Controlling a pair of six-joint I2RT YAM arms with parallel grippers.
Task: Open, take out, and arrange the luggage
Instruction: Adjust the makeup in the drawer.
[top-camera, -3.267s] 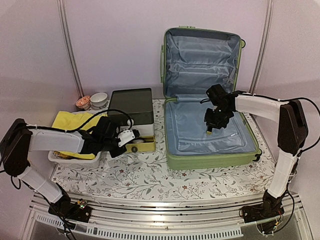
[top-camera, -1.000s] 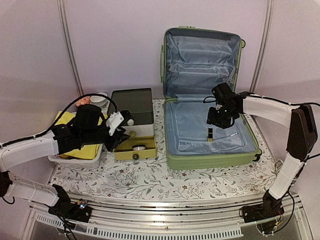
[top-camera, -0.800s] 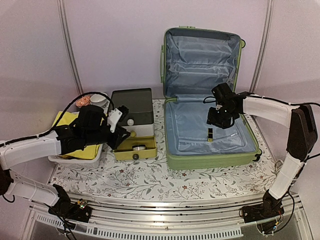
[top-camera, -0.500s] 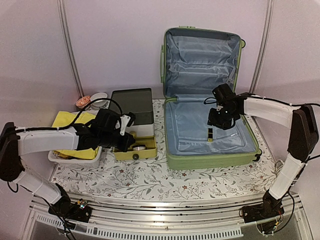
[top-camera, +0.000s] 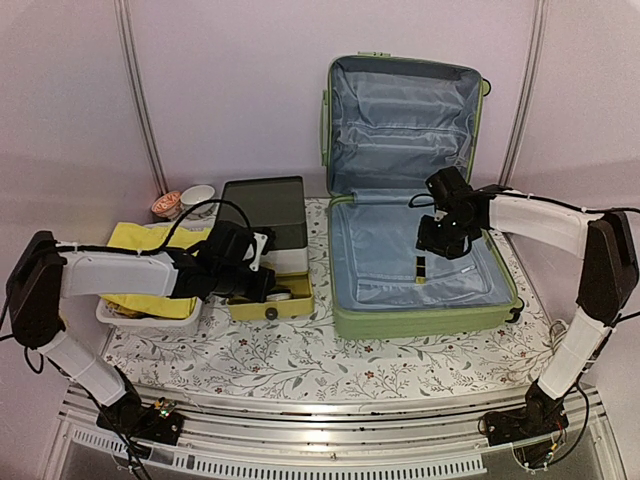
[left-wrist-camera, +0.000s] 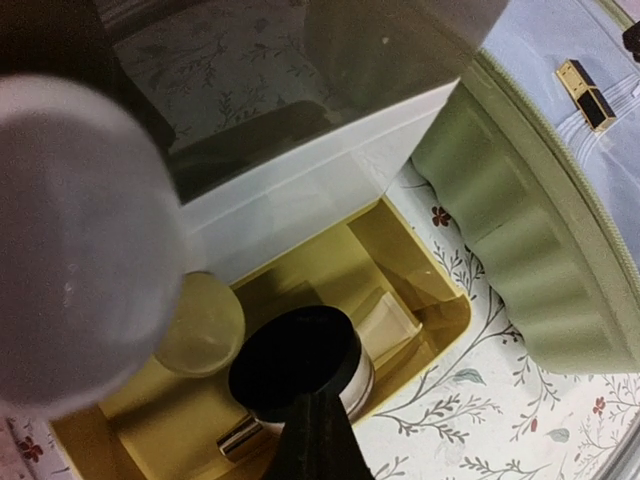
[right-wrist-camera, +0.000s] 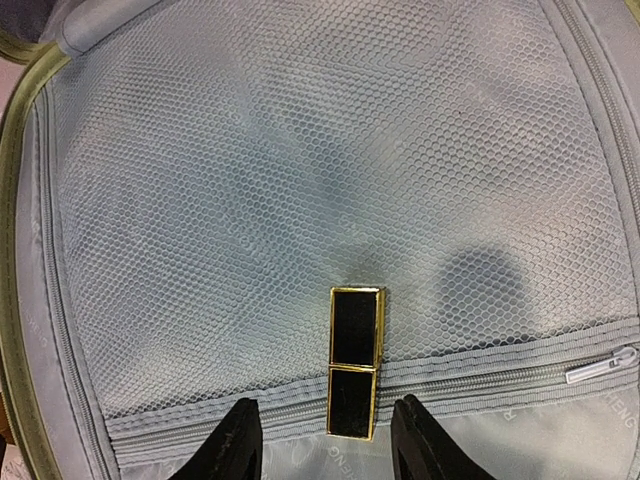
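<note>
**Right claw** (top-camera: 441, 240): one. Jaws part open and empty, hovering low with a finger (right-wrist-camera: 240, 440) on each side of the lipstick, not touching it.

**Lipstick** (right-wrist-camera: 354, 362): one. Black-and-gold case, lying flat across the zip line of the mesh lining. It is the only loose item visible in the luggage.

**Luggage** (top-camera: 420, 322): one. Light-green hard shell at the right-centre of the bench (top-camera: 300, 370). The base is flat and the lid stands upright against the back wall. Opening: done. Emptying: judged nearly done, as only the lipstick shows. Whether the lid pocket holds anything cannot be told.

**Left claw** (top-camera: 258, 275): one. It sits over the pulled-out drawer. It is shut, but whether it holds anything cannot be told, because a blurred pale round shape fills that wrist view.

**Drawer** (left-wrist-camera: 440, 300): one. Yellow, drawn out of the dark-lidded drawer box (top-camera: 262, 205). Visible contents:
- black-lidded jar (left-wrist-camera: 295, 362): one
- pale round piece (left-wrist-camera: 200, 325): one
- pale squarish piece (left-wrist-camera: 385, 318): one
- small metallic tube (left-wrist-camera: 238, 438): one

Part of the drawer is hidden. Arranging: judged under way.

**Basket** (top-camera: 150, 317): one. White, at the left, holding one yellow cloth (top-camera: 135, 240).

**Bowls** (top-camera: 197, 195): two, behind the basket.

**Left to do:** lift out the lipstick and place it.
</note>
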